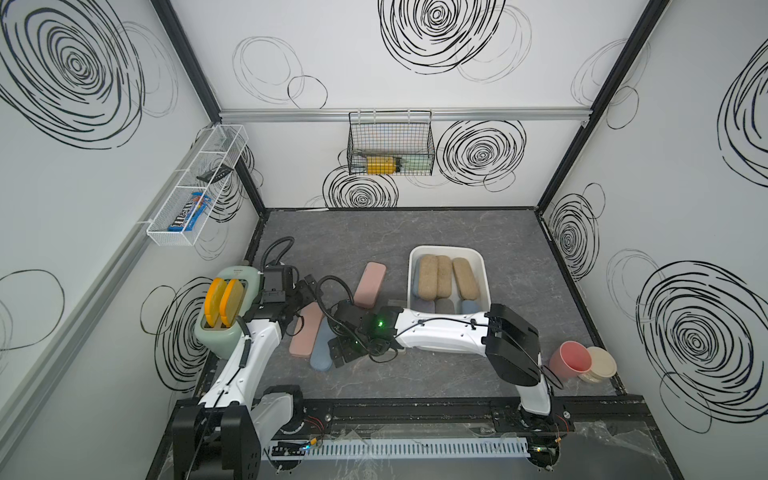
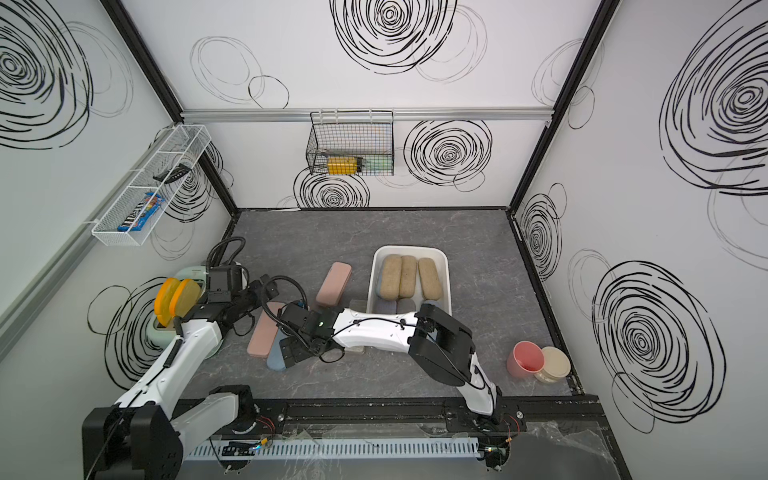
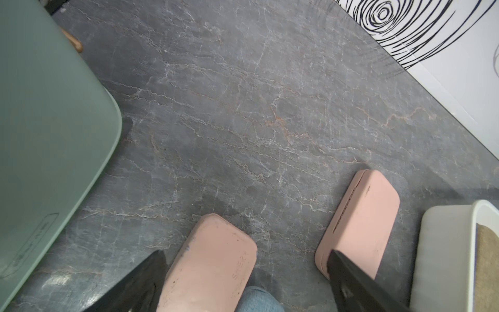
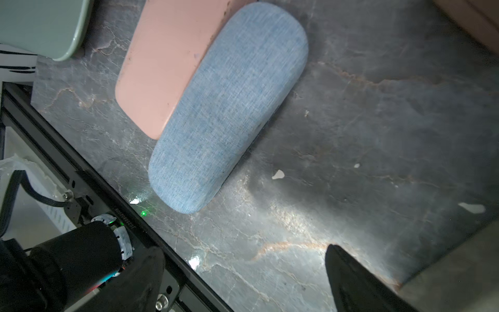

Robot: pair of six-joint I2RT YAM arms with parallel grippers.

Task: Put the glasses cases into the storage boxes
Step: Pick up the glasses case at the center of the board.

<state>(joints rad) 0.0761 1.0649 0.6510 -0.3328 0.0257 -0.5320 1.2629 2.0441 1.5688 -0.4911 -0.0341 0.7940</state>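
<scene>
Grey marbled tabletop, white walls scrawled with black spirals, black frame rails. Mid-table sits the white bin, with three tan cases laid over greyer ones; stacked, I judge, because the bottom layer is full.

At least three cases lie outside:
- a pink case just beside the bin
- a second pink case nearer the green toaster
- a blue case lying against the second pink one, partly over its edge

Fingers of the left gripper are spread wide, straddling the end of the second pink case and gripping nothing; probably lining up a pick. Those of the right gripper are also wide and empty, over bare table beside the blue case. Both arms crowd one spot, so a clash looks possible.
</scene>
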